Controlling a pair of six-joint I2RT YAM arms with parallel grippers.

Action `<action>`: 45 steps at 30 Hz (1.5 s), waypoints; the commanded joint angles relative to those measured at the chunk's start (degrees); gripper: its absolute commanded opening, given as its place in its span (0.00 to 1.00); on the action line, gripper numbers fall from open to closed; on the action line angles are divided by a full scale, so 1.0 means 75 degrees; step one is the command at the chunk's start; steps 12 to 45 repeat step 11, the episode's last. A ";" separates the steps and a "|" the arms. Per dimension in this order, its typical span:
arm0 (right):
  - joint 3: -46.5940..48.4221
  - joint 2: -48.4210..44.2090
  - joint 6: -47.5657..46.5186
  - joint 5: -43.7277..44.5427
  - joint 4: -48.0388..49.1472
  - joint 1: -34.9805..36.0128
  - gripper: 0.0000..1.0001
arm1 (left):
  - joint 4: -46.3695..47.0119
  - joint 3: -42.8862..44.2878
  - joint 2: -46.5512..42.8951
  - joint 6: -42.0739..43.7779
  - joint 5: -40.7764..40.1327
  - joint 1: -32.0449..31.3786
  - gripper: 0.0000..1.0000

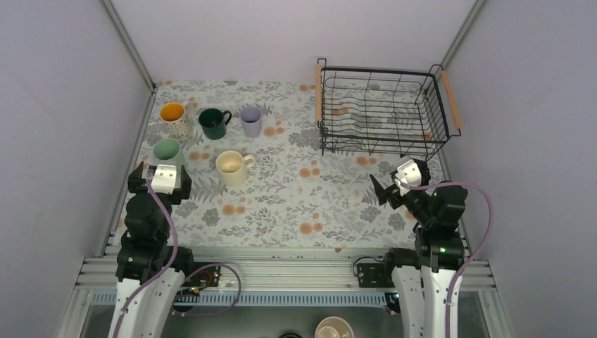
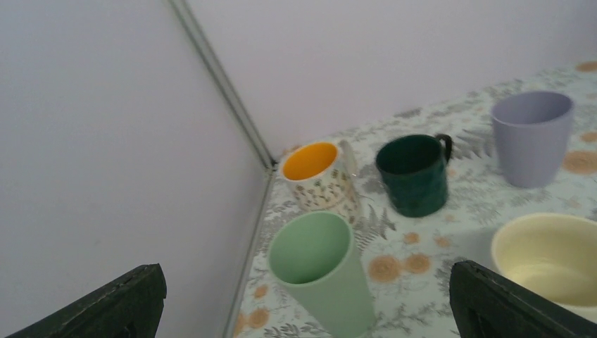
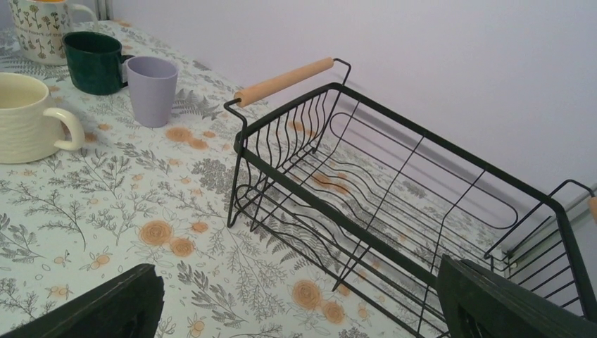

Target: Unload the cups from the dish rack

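Observation:
The black wire dish rack (image 1: 384, 109) with wooden handles stands at the far right and holds no cups; it also shows in the right wrist view (image 3: 394, 204). Five cups stand on the floral cloth at the far left: floral mug with orange inside (image 1: 174, 116) (image 2: 320, 172), dark green mug (image 1: 213, 122) (image 2: 414, 172), lavender tumbler (image 1: 250, 121) (image 2: 529, 137), mint green cup (image 1: 167, 151) (image 2: 327, 274), cream mug (image 1: 232, 167) (image 2: 552, 257). My left gripper (image 1: 160, 176) is open and empty just in front of the mint cup. My right gripper (image 1: 388, 189) is open and empty, near the rack's front corner.
White enclosure walls stand close on the left, right and back. A tan-beige cup (image 1: 334, 328) sits below the table's near edge, between the arm bases. Floral cloth (image 1: 296, 204) covers the table.

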 commanded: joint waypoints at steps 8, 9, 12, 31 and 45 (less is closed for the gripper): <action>-0.0076 -0.0202 0.0156 0.0018 0.0386 -0.0079 1.00 | 0.0349 0.0037 -0.0103 -0.0226 -0.0363 0.0292 1.00; -0.0077 -0.0209 0.0155 0.0022 0.0383 -0.0079 1.00 | 0.0366 0.0040 -0.0073 -0.0240 -0.0382 0.0294 1.00; -0.0077 -0.0221 0.0135 -0.0008 0.0374 -0.0079 1.00 | 0.0443 -0.0019 -0.0127 -0.0256 -0.0392 0.0295 1.00; -0.0077 -0.0221 0.0135 -0.0008 0.0374 -0.0079 1.00 | 0.0443 -0.0019 -0.0127 -0.0256 -0.0392 0.0295 1.00; -0.0077 -0.0221 0.0135 -0.0008 0.0374 -0.0079 1.00 | 0.0443 -0.0019 -0.0127 -0.0256 -0.0392 0.0295 1.00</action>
